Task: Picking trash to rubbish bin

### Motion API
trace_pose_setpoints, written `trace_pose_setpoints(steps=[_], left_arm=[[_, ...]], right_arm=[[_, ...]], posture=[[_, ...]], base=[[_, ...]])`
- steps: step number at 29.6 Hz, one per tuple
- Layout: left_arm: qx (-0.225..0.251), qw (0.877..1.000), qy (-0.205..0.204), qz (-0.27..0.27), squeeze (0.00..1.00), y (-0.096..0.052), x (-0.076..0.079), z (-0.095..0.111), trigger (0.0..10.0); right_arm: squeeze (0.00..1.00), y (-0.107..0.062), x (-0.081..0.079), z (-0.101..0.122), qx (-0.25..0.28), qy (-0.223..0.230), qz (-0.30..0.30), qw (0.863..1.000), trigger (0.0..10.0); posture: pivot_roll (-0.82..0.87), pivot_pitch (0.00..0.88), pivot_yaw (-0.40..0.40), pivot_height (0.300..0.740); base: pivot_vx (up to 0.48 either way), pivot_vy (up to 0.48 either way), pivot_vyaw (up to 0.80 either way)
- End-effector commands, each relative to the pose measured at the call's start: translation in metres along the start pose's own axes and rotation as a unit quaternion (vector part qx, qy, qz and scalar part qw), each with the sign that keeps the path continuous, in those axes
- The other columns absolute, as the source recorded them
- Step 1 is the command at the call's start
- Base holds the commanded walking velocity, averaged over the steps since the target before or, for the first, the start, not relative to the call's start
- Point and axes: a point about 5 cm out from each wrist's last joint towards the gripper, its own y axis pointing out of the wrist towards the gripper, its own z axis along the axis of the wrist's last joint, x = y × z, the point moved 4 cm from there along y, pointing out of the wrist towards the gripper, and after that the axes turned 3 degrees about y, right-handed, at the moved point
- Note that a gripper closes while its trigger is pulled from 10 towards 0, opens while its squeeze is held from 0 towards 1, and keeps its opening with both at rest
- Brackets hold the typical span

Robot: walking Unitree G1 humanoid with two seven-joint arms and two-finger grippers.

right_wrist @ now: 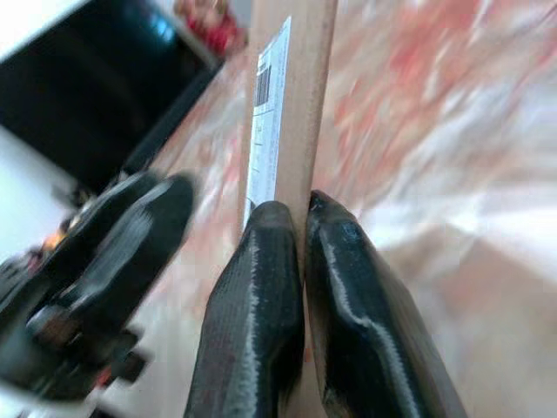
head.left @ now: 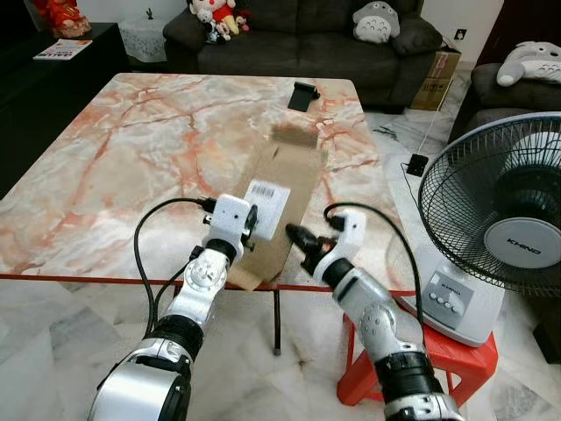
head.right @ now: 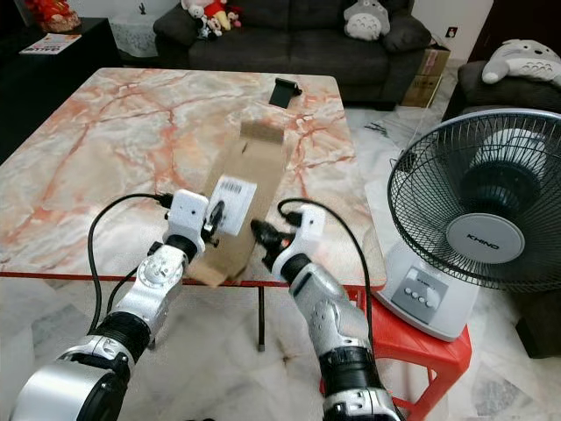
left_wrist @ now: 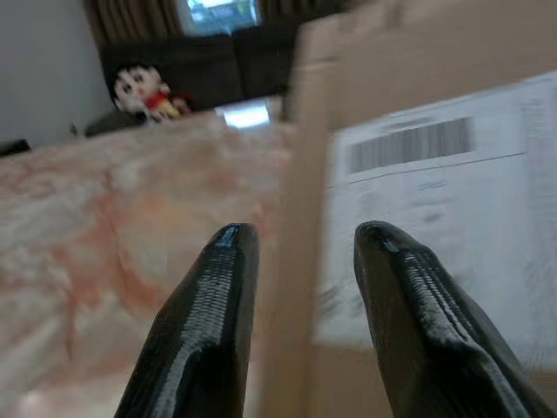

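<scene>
Over the marble table point(head.left: 105, 175) edge, flat brown cardboard box point(head.left: 285, 189) with barcode label, right hand point(right_wrist: 300, 226) pinching its edge, left hand point(left_wrist: 300, 252) parted around it.

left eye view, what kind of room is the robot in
Most likely a home living room: a dark sofa with plush toys along the far wall, a marble-topped table in front, and a standing fan on a red stool.
</scene>
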Motion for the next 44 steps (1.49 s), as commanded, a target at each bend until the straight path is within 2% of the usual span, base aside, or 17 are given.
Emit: trace_pose_setpoints(steps=[1, 2, 3, 4, 5, 9, 10, 11, 12, 13, 17, 22, 34, 44], left_arm=[[0.041, 0.999, -0.019, 0.022, 0.0, 0.008, -0.006, 0.022, 10.0], [0.051, 0.998, -0.023, 0.027, 0.0, 0.009, -0.007, 0.027, 10.0], [0.058, 0.997, -0.026, 0.031, 0.0, 0.01, -0.008, 0.031, 10.0], [0.058, 0.997, -0.026, 0.031, 0.0, 0.01, -0.008, 0.031, 10.0], [0.073, 0.996, -0.023, 0.042, 0.0, 0.01, -0.011, 0.037, 10.0], [0.076, 0.995, -0.016, 0.06, 0.0, 0.01, -0.018, 0.04, 10.0], [0.075, 0.995, -0.01, 0.067, 0.0, 0.009, -0.022, 0.039, 10.0], [0.075, 0.995, -0.01, 0.067, 0.0, 0.009, -0.022, 0.039, 10.0], [0.067, 0.995, 0.002, 0.077, 0.0, 0.008, -0.027, 0.036, 10.0], [0.063, 0.994, 0.009, 0.088, 0.0, 0.006, -0.031, 0.034, 10.0], [0.077, 0.992, 0.019, 0.094, 0.0, 0.0, -0.036, 0.035, 10.0], [0.096, 0.99, 0.019, 0.097, 0.0, -0.001, -0.034, 0.042, 10.0], [0.103, 0.989, 0.022, 0.1, 0.0, 0.0, -0.033, 0.047, 10.0], [0.103, 0.99, 0.022, 0.099, 0.0, -0.001, -0.033, 0.047, 10.0]], right_arm=[[0.0, 0.003, 0.002, 0.02, 0.042, -0.016, -0.021, 0.999, 0.0], [0.0, 0.004, 0.003, 0.028, 0.06, -0.028, -0.03, 0.997, 0.0], [0.0, 0.005, 0.002, 0.035, 0.075, -0.04, -0.032, 0.996, 1.8], [0.0, 0.005, 0.002, 0.035, 0.075, -0.04, -0.032, 0.996, 1.8], [0.0, 0.005, -0.001, 0.049, 0.108, -0.084, -0.043, 0.99, 10.0], [0.0, 0.002, -0.006, 0.069, 0.161, -0.156, -0.059, 0.973, 10.0], [0.0, 0.001, -0.01, 0.074, 0.176, -0.204, -0.066, 0.961, 10.0], [0.0, 0.001, -0.01, 0.074, 0.176, -0.204, -0.066, 0.961, 10.0], [0.0, -0.001, -0.014, 0.078, 0.194, -0.248, -0.069, 0.946, 10.0], [0.0, -0.005, -0.016, 0.08, 0.213, -0.264, -0.075, 0.938, 10.0], [0.0, -0.012, -0.014, 0.077, 0.242, -0.288, -0.089, 0.922, 10.0], [0.0, -0.013, -0.013, 0.07, 0.24, -0.305, -0.09, 0.917, 10.0], [0.0, -0.014, -0.012, 0.073, 0.257, -0.314, -0.099, 0.909, 10.0], [0.0, -0.015, -0.009, 0.073, 0.261, -0.316, -0.107, 0.906, 10.0]], posture=[[-0.11, 0.0, -0.024, 0.74], [-0.11, 0.0, -0.024, 0.74], [-0.11, 0.0, -0.022, 0.74], [-0.11, 0.0, -0.022, 0.74], [-0.11, 0.0, -0.022, 0.74], [-0.11, 0.0, -0.021, 0.74], [-0.11, 0.0, -0.019, 0.74], [-0.11, 0.0, -0.019, 0.74], [-0.11, 0.0, -0.016, 0.74], [-0.11, 0.0, -0.016, 0.74], [-0.1, 0.001, -0.014, 0.74], [-0.1, 0.014, -0.008, 0.74], [-0.11, 0.017, -0.007, 0.74], [-0.1, 0.027, -0.006, 0.74]], base=[[0.0, 0.0, 0.0], [0.0, 0.0, 0.0], [0.0, 0.0, 0.0], [0.0, 0.0, 0.0], [0.0, 0.0, 0.0], [0.0, 0.0, 0.0], [0.0, 0.0, 0.0], [0.0, 0.0, 0.0], [0.0, 0.0, 0.0], [0.0, 0.0, 0.0], [0.0, 0.0, 0.0], [0.0, 0.0, 0.0], [0.0, 0.0, 0.0], [-0.246, 0.0, 0.0]])
